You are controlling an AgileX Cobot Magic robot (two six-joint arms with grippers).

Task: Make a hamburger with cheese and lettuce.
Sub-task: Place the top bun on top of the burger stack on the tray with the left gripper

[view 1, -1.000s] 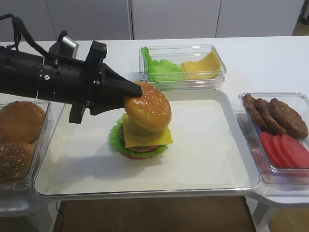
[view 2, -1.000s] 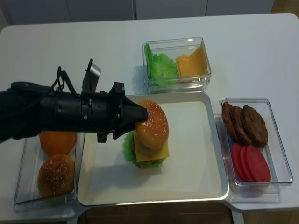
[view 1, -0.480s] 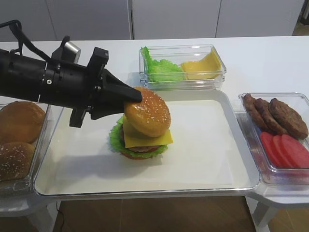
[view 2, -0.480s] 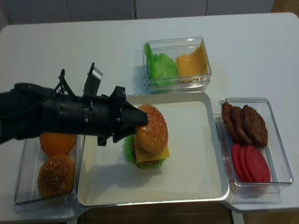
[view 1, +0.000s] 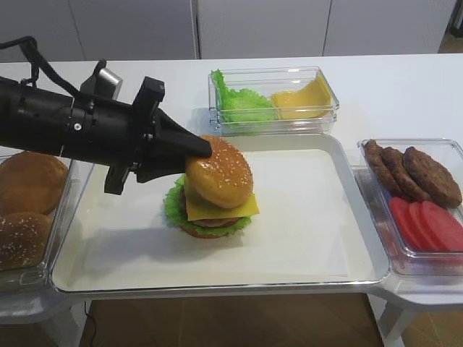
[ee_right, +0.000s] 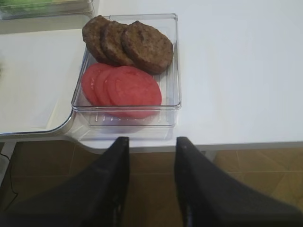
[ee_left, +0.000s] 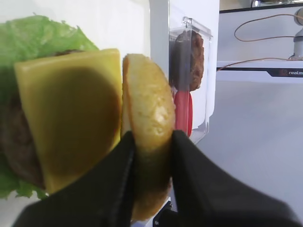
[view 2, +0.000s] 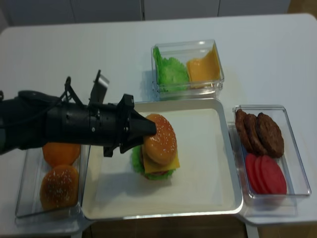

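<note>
Exterior high: hamburger (view 1: 212,194) sits on white tray (view 1: 311,238), at about tray centre. Stack from the bottom: frilly green lettuce (view 1: 172,208) fringe, brown patty, cheese (view 1: 233,209), a thin flat pale-yellow square w/ one corner poking out at 3 o'clock. Sesame top bun (view 1: 219,172) is glossy, golden, domed, tilted on top of the cheese. Left gripper (view 1: 195,147) comes in from 9 o'clock, black, tapered fingers clamped on the bun's edge. Clear plastic box (view 1: 275,78) at 12 o'clock holds loose green leaves and curled orange-yellow cheese. Box at 3 o'clock holds rough dark patties (view 1: 414,173) and smooth red tomato slices (view 1: 427,223). Box at 9 o'clock holds one plain bun and one sesame bun.

Right wrist: right gripper (ee_right: 150,151) hangs off the table edge over brown floor, two black fingers spread apart, nothing between. Patties and tomato box lies at 12 o'clock from it; tray corner at 9 o'clock.

Left wrist: bun seen edge-on, pale crumbly rim pinched between both black fingers (ee_left: 116,179). Cheese is smooth and flat, touching the bun on its 9 o'clock side; ruffled lettuce and dark patty behind it.

Realsense: top-down, burger at about tray centre, bun offset toward 12 o'clock, cheese corner showing at 5 o'clock, gripper tips on the bun.
</note>
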